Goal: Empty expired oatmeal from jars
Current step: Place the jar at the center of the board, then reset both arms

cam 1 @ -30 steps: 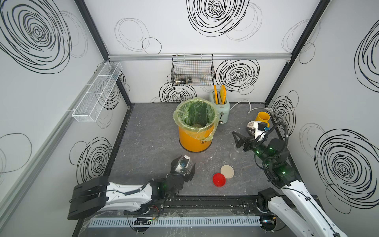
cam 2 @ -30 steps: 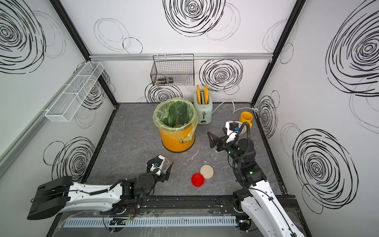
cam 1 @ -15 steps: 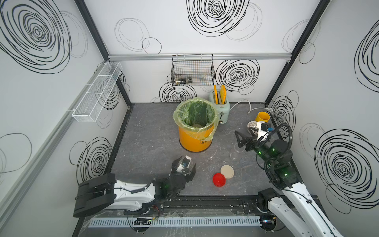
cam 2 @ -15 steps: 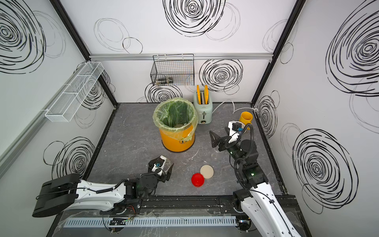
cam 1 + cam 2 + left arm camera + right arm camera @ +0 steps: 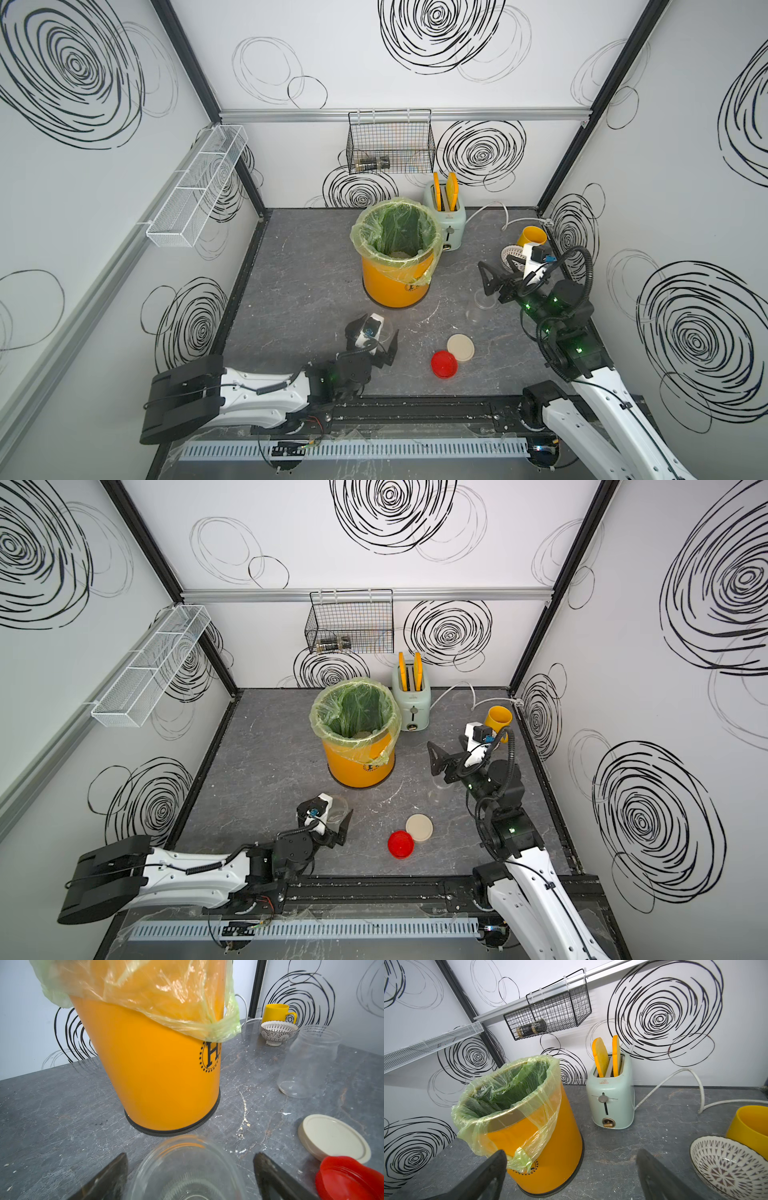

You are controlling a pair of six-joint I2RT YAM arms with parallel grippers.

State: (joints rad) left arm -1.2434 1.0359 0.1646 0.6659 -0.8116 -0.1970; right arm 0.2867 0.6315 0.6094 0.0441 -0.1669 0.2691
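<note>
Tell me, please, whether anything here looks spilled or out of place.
Yes: a thin arc of oatmeal flakes lies spilled on the table beside the orange bucket. Otherwise nothing stands out; the red lid and cream lid just lie loose side by side.

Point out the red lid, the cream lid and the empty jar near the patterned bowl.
red lid (image 5: 444, 364): in a top view, its top centre.
cream lid (image 5: 460, 348): in a top view, its top centre.
empty jar (image 5: 307, 1064): left wrist view, its side wall.
</note>
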